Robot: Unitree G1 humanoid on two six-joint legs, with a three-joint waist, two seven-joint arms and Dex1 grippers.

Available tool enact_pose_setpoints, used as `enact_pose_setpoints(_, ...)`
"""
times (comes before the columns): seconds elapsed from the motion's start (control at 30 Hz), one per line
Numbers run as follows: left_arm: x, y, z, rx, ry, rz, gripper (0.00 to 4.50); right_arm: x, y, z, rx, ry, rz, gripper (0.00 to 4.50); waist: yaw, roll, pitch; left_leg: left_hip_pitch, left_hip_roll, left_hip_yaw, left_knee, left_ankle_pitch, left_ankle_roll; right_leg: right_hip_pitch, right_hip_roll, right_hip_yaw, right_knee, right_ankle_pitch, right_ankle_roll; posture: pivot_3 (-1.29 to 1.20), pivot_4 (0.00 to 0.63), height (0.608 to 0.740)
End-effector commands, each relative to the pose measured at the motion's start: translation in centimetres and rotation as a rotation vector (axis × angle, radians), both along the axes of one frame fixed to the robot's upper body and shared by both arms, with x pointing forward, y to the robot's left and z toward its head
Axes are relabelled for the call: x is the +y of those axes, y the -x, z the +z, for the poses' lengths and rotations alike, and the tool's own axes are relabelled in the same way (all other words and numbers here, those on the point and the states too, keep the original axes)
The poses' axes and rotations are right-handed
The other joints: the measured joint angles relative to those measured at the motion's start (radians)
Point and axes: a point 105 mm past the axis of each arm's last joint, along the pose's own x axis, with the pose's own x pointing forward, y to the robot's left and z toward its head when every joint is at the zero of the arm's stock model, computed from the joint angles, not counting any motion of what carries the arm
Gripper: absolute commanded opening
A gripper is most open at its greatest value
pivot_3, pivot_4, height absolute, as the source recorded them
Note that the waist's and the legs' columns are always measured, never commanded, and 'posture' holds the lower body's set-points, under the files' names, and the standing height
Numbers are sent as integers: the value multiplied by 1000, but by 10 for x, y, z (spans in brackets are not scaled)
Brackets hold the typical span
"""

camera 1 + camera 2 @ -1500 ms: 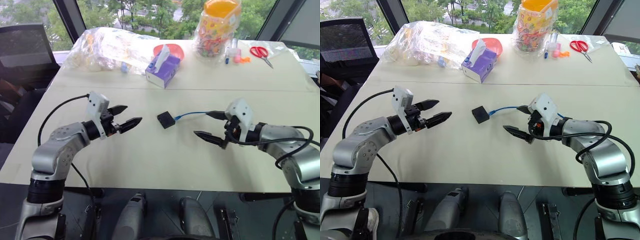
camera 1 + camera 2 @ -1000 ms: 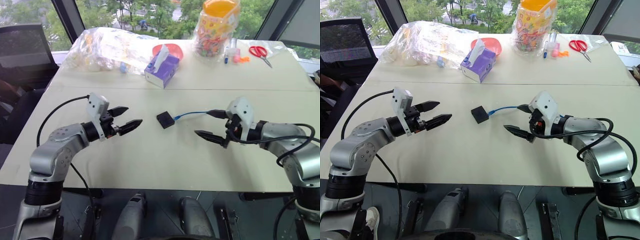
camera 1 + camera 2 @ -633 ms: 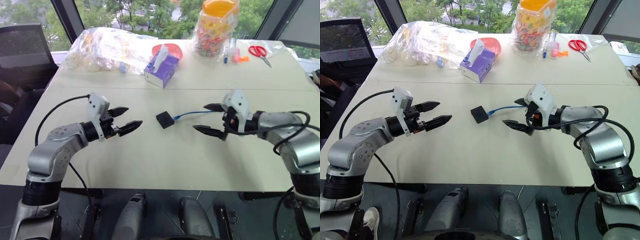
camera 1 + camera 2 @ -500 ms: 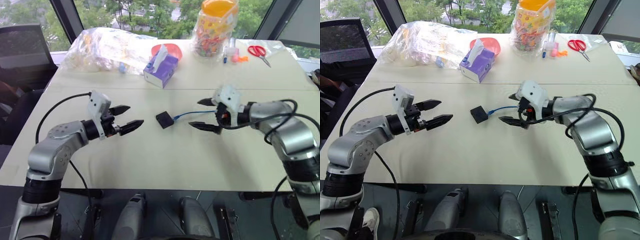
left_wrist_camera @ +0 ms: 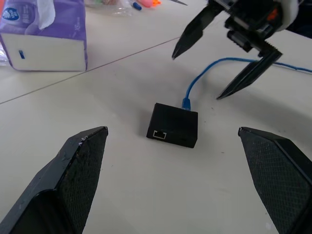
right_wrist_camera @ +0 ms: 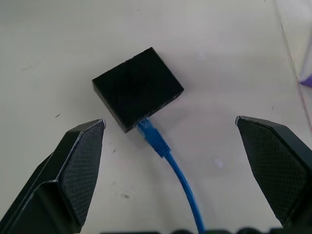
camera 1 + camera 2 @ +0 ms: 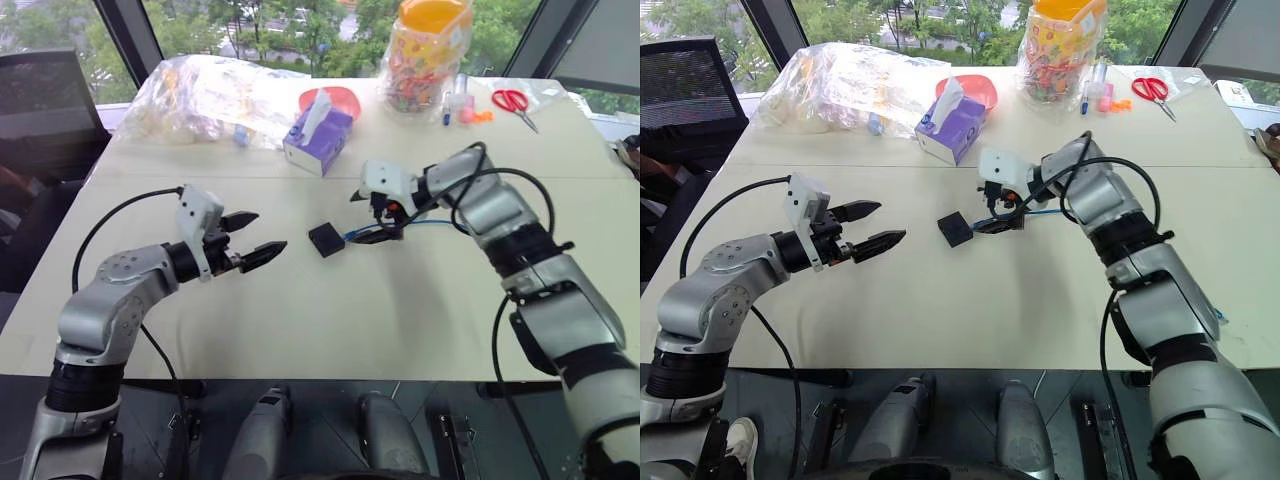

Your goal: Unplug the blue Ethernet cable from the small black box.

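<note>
We see small black box (image 6: 138, 87) flat on table (image 7: 330, 320), near purple tissue box (image 7: 318, 139); blue Ethernet cable (image 6: 168, 158) plugged in. Right gripper (image 7: 372, 216) hovers just beside box, wide, straddling cable. Left gripper (image 7: 252, 236) apart from box, wide, empty. Approach step; next we judge: pinch plug, brace box, pull.

On the far half of my worktop (image 7: 300, 330) a purple tissue box (image 7: 320, 140) stands with a white tissue sticking up. Just behind it lies a red bowl (image 7: 340, 98). To its left sprawls a crumpled clear plastic bag (image 7: 205, 95). Farther right stands a clear jar of colourful bits (image 7: 425, 50), then pens (image 7: 455, 100) and red-handled scissors (image 7: 512, 102). A black chair (image 7: 45, 110) sits beyond the left edge.
</note>
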Motion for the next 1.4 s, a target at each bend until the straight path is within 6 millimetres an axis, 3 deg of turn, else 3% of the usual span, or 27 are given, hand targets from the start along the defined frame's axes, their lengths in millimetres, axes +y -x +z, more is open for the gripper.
enact_pose_setpoints(0.03, -2, 2, 11, -68, -13, -5, 4479, 6, -6, 4, 16, 96, 57, 4500, -6, 0, 0, 0, 0, 0, 0, 0, 0, 0, 0, 0, 0, 0, 0, 0, 150, 728)
enact_pose_setpoints(0.2, 1, 4, 9, -81, -26, 20, 4479, 15, -13, -6, 23, 234, 87, 4500, -19, 1, 0, 1, 0, 0, -1, 0, 0, 0, 1, 0, 2, 0, 0, 0, 150, 728)
enact_pose_setpoints(0.4, 4, 7, 7, -87, -31, 50, 4479, 29, -10, -13, 34, 283, 135, 4500, -28, 1, 1, 1, 1, -1, -1, 0, -1, -1, 2, 0, 3, 0, 0, 0, 150, 728)
enact_pose_setpoints(0.53, 5, 9, 7, -89, -30, 63, 4500, 38, -7, -22, 48, 305, 165, 3214, -35, 1, 1, 2, 0, -1, -1, 1, -1, -1, 2, 0, 4, 0, 0, 0, 150, 728)
enact_pose_setpoints(0.73, 3, 7, 6, -88, -31, 64, 4500, 40, -4, -27, 49, 316, 187, 88, -39, 1, 1, 4, 1, -2, -1, 1, -2, -1, 3, 1, 9, 0, 0, 0, 150, 728)
enact_pose_setpoints(0.8, 1, 6, 6, -88, -32, 56, 4500, 38, -7, -26, 22, 307, 183, 88, -39, 1, 1, 5, 1, -2, -1, 1, -3, -1, 3, 1, 11, 0, -1, 0, 150, 728)
enact_pose_setpoints(0.93, -5, -1, 9, -92, -23, 37, 4500, 33, -25, -6, -252, 231, 158, 88, -35, 1, 1, 5, 0, -3, 0, 2, -3, -1, 3, 1, 14, -1, -1, 0, 150, 728)
enact_pose_setpoints(1.1, -13, -6, 13, -61, 50, 12, 4500, 21, -26, 19, -561, 21, 106, 88, -28, 1, 1, 5, 0, -3, 0, 2, -4, -2, 2, 1, 15, -1, -1, 0, 150, 728)
enact_pose_setpoints(1.27, -22, -6, 24, -15, 136, -57, 4500, 6, -1, 27, -877, -84, 22, 88, -16, 1, 1, 5, 0, -2, 0, 2, -4, -2, 2, 2, 15, -2, -1, 0, 150, 728)
enact_pose_setpoints(1.4, -32, -2, 31, 30, 178, -155, 4500, -1, 34, 39, -1192, -146, -5, 88, -12, 1, 1, 4, 0, -2, 0, 3, -4, -3, 2, 2, 16, -2, -1, 0, 150, 728)
